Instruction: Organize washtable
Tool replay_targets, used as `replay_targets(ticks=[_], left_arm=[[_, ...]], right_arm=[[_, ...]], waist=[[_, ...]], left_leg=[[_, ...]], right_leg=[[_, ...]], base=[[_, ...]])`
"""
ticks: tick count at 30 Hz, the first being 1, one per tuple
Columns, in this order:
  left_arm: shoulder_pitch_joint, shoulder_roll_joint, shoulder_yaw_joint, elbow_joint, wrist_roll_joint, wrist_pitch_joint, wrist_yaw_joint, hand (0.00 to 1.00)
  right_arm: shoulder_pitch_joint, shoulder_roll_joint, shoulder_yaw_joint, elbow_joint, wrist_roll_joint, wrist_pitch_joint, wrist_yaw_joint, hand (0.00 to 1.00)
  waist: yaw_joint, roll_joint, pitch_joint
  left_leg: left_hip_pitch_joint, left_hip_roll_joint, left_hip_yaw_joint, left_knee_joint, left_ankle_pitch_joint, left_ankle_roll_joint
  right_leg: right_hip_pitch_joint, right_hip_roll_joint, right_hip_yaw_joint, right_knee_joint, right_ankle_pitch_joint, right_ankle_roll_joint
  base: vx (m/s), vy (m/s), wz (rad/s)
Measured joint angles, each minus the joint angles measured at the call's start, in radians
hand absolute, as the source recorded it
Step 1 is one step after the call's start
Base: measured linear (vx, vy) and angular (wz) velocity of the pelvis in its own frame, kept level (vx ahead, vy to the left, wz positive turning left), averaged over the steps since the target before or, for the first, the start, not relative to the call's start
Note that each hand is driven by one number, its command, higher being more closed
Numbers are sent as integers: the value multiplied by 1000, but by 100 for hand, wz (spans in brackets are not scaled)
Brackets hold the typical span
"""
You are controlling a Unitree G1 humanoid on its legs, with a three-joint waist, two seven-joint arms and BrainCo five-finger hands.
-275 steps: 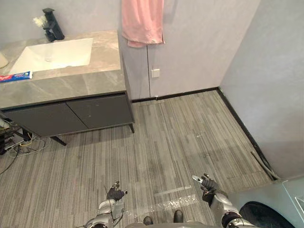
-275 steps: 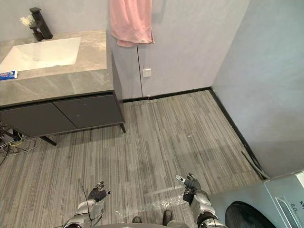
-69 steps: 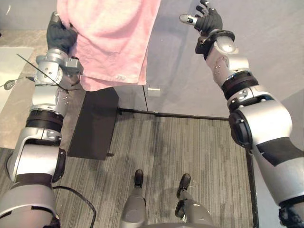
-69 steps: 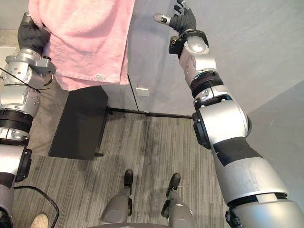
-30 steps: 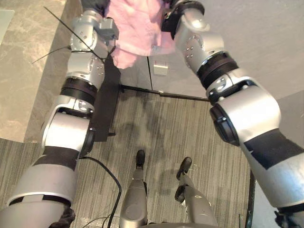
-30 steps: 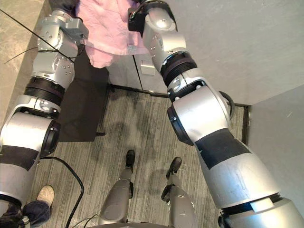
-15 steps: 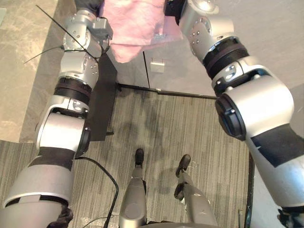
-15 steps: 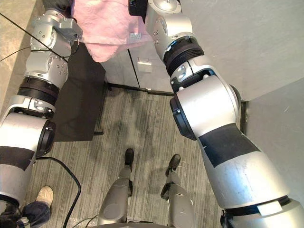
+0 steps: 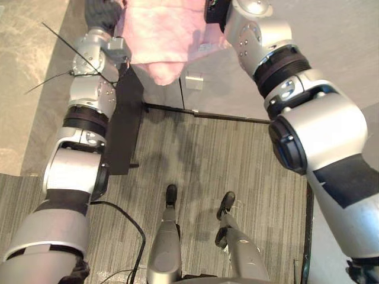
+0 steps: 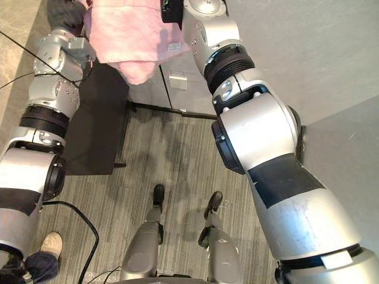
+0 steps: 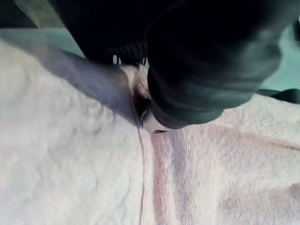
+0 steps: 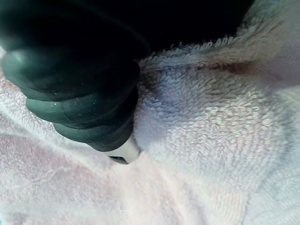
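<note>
Grey wall [image 9: 331, 35] and striped floor [image 9: 195, 154], bench [image 9: 29, 89] at left. Pink towel [image 9: 166, 35], hanging flat seconds ago, is now bunched high at the far wall between left hand [image 9: 99, 13] and right hand [image 9: 212, 10], likely to be left hanging there. Wrist views show pile pressed against each; whether either grips, I cannot tell.

We see the pink towel [image 9: 163, 35] run off the far edge of both eye views, so its top is out of sight. Our left hand [image 11: 197, 70] and right hand [image 12: 70, 70] are sunk into its pile, and we cannot read their grip. The desk [image 9: 26, 89] is cut by the left edge. A person's shoe [image 10: 51, 242] and part of a trouser leg show beside our left arm, the rest hidden.
</note>
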Motion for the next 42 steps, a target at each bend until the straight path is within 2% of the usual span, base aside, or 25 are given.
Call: replay_targets(ticks=[6, 9, 25, 34, 39, 42], left_arm=[[0, 47, 4, 12, -2, 0, 2, 0], [0, 49, 36, 12, -3, 0, 1, 0], [13, 77, 37, 11, -2, 0, 0, 0], [13, 89, 42, -19, -1, 0, 2, 0], [13, 89, 61, -22, 19, 1, 2, 0], [12, 101, 70, -22, 40, 1, 2, 0]], right_arm=[[24, -35, -1, 8, -3, 0, -1, 0], [34, -39, -36, 8, -21, 0, -2, 0], [71, -106, -147, 8, -81, 1, -34, 0], [104, -119, -158, 8, -109, 1, -39, 0], [105, -158, -194, 7, -130, 13, -37, 0], [122, -217, -270, 7, -139, 21, -25, 0]], waist=[[6, 0, 0], [5, 0, 0], [7, 0, 0], [8, 0, -1], [7, 0, -1], [5, 0, -2]], left_leg=[[7, 0, -1, 0, 0, 0], [14, 0, 0, 0, 0, 0], [46, -1, -20, 0, 1, 2], [66, -1, -26, 0, 2, 4], [76, -2, -29, 0, 4, 7], [86, -4, -36, 0, 7, 9]], right_leg=[[9, 0, -2, 0, 0, 0], [14, 0, 0, 0, 0, 0], [56, 0, -19, 0, -1, 0], [79, 0, -23, -1, -1, 0], [92, 0, -26, -1, -1, 0], [107, -2, -33, -1, -2, 1]], base=[[-9, 6, 1], [-27, 12, -1], [-47, 2, 3], [-57, -25, 2], [-59, -40, 3], [-57, -40, 8]])
